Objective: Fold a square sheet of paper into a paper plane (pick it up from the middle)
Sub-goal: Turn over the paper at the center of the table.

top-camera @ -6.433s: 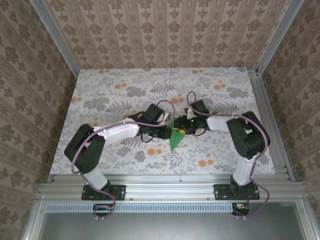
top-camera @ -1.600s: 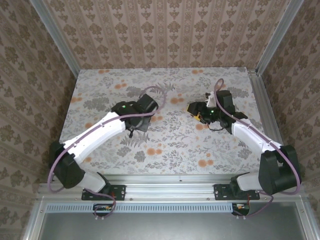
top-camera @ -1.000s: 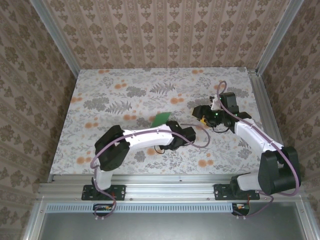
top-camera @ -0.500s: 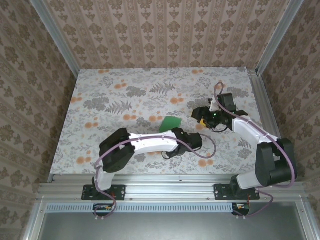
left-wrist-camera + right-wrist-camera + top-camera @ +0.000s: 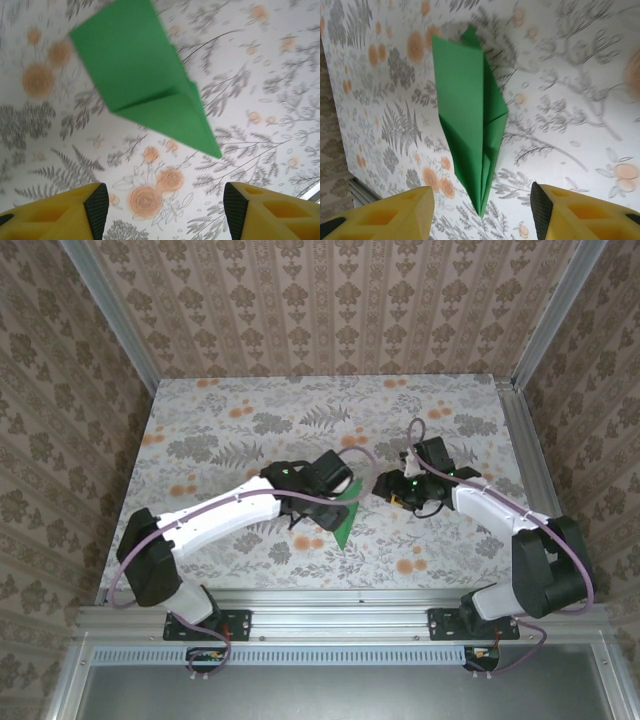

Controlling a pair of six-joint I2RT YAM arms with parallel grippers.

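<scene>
**A:** Where has the paper plane (image 5: 343, 523) got to?

**B:** It lies flat on the floral tabletop (image 5: 220, 420), about the middle. It is a slim green dart with its sharp tip pointing toward the arm bases, and nothing grips it.

**A:** And the left gripper (image 5: 340, 494)?

**B:** From overhead it sits just over the plane's wide far end. From its own wrist camera the yellow fingers (image 5: 65, 220) stand well apart with only tabletop print between them. The plane lies beyond them with its tip slanting off to the lower right. That picture is a little blurred.

**A:** So it is released. What about the right gripper (image 5: 384, 488)?

**B:** It is just beside the plane, off its far right side, facing the left gripper across the wide end. Its fingers (image 5: 390, 212) are spread too, with nothing clamped. In that wrist view the plane runs lengthwise, with the centre crease and layered folds plain to see. The tip comes down into the gap between the fingers.

**A:** Does either finger pair touch the paper?

**B:** Not in the wrist views. Overhead, the left gripper hides the wide end, so I cannot tell there.
</scene>
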